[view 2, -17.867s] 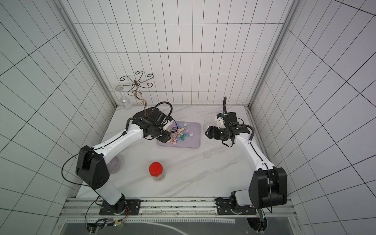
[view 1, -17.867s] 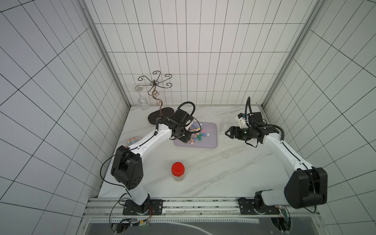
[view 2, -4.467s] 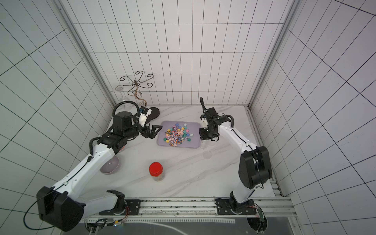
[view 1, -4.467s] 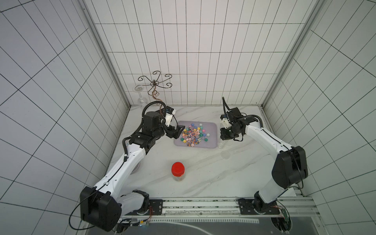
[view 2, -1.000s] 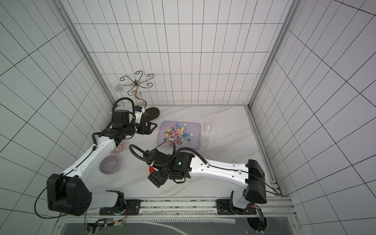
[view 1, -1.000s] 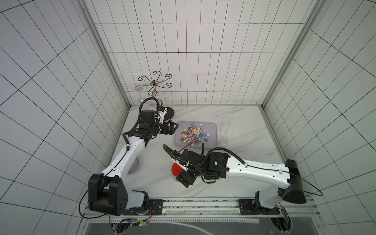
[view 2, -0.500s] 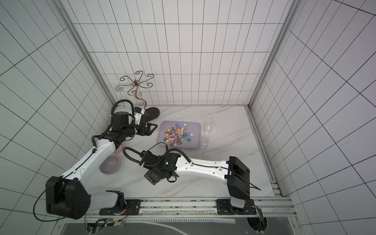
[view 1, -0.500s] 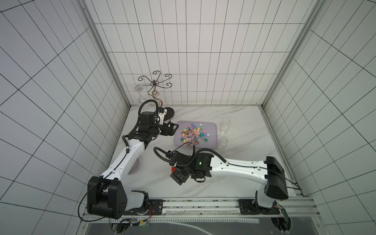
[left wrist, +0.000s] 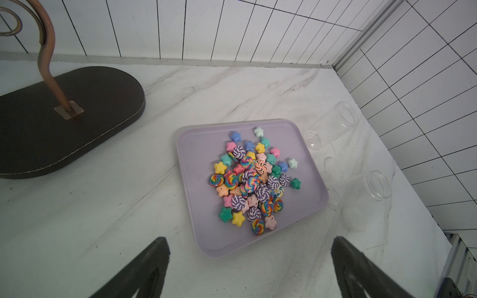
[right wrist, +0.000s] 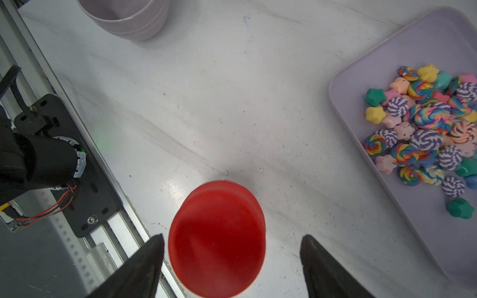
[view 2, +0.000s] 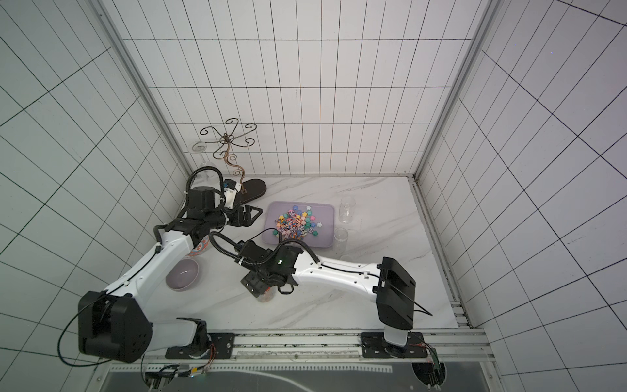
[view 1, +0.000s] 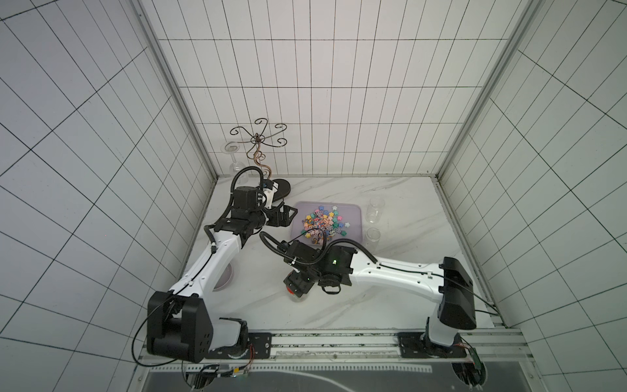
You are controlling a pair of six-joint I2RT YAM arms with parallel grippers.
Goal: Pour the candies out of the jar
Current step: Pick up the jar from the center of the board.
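Note:
A clear jar with a red lid [right wrist: 216, 240] stands near the table's front middle, mostly hidden under my right gripper [view 1: 298, 283] in both top views; only its edge [view 2: 264, 297] peeks out. My right gripper [right wrist: 231, 237] hangs open just above it, one finger close to the lid, the other well clear. What the jar holds cannot be seen. The candies [left wrist: 253, 180] lie heaped on a lilac tray [left wrist: 201, 154] at the back middle [view 1: 322, 224]. My left gripper [view 1: 283, 217] is open and empty beside the tray's left edge [left wrist: 249, 239].
Two empty clear jars [view 1: 376, 206] [view 1: 373, 235] stand right of the tray. A lilac bowl [view 2: 182, 275] sits at the front left under my left arm. A wire stand on a dark base [left wrist: 64, 116] and a wine glass [view 1: 234, 159] fill the back left corner.
A few seconds ago my right gripper was by the clear jars; it has come to the red-lidded jar and stayed over it this last second. My left arm has risen a little and opened its gripper wider.

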